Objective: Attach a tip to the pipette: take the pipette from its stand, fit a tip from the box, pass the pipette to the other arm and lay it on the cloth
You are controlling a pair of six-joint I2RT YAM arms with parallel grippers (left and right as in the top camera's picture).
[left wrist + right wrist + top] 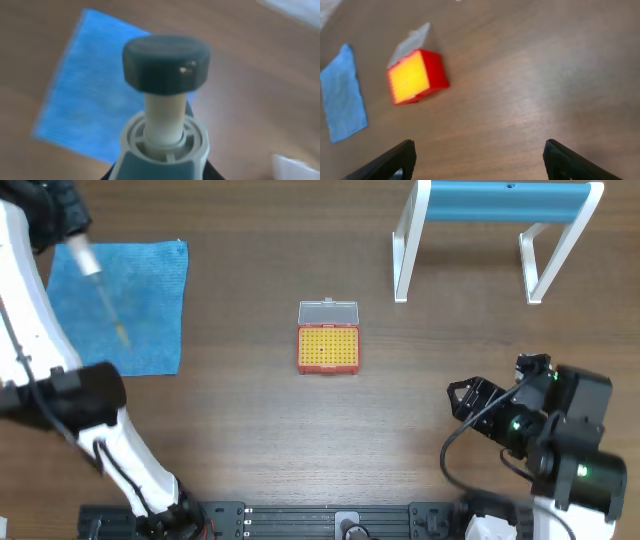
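Note:
My left gripper (58, 222) is shut on the pipette (88, 260) at the far left and holds it slanted above the blue cloth (140, 300), with its yellow tip (119, 330) over the fabric. In the left wrist view the pipette's dark plunger knob (166, 60) stands close up, with the cloth (90, 105) below it. The red tip box (328, 348), lid open, sits at mid table and appears again in the right wrist view as the tip box (416, 76). My right gripper (466, 396) moves open and empty near the front right; its fingertips (390, 162) are spread wide.
The white and blue pipette stand (500, 205) stands at the back right with nothing hanging on it. Bare wooden table (250, 440) lies between the cloth, the box and the right arm.

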